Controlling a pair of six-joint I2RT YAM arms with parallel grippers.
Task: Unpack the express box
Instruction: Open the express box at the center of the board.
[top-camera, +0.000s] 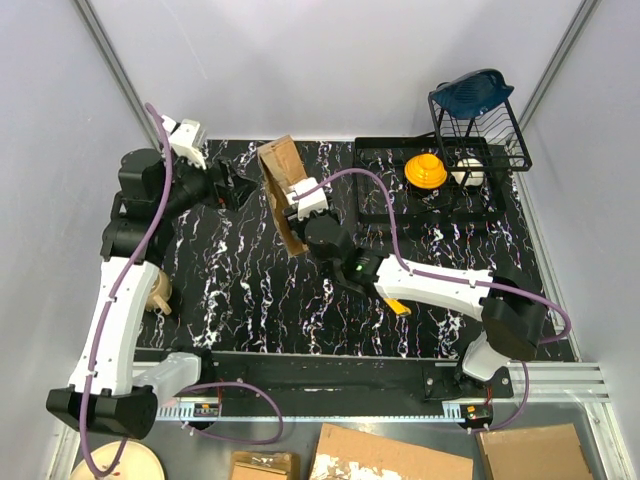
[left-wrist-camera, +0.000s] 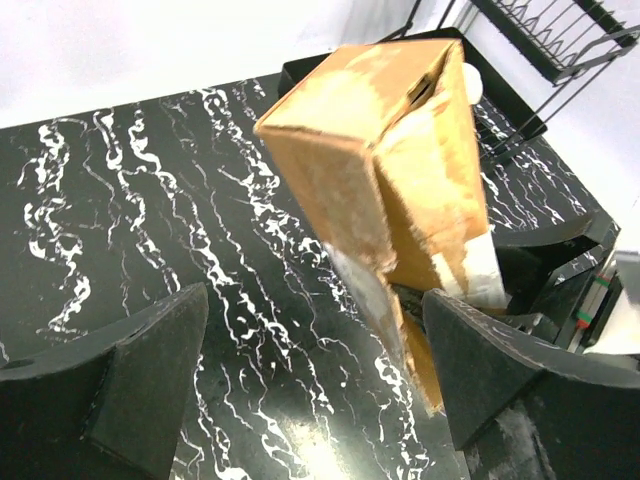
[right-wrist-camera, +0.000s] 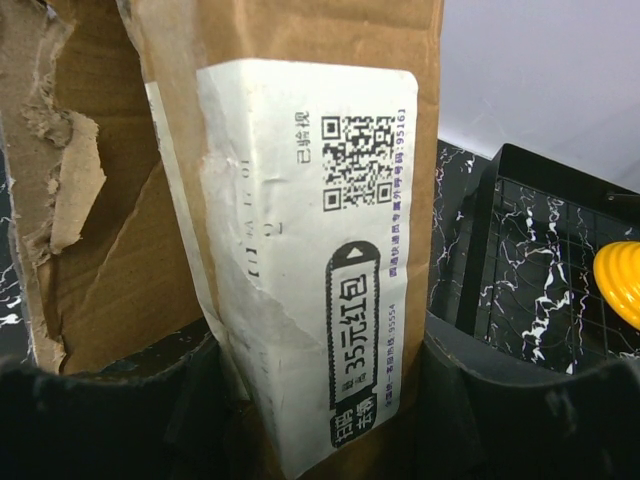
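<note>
Black stone-patterned tabletop (top-camera: 250, 290) with white veining fills the workspace, closed in by plain pale walls. Standing on end towards the back of it, and leaning a little, is the small oblong brown cardboard express box (top-camera: 280, 185), with a white shipping label (right-wrist-camera: 300, 260) and torn paper along one seam. The right gripper (top-camera: 296, 214) clamps it around the lower half, one finger on each side (the label sits right between them in the wrist view). I judge this grip is meant to steady the carton and present its upper end and ragged seam to the other arm. The left gripper (top-camera: 233, 188) hovers near the box on its left, apart from it. Its fingers are spread wide and aimed at the carton, seemingly ready to pinch a flap. Whether the box's lower end touches the table I cannot tell.
</note>
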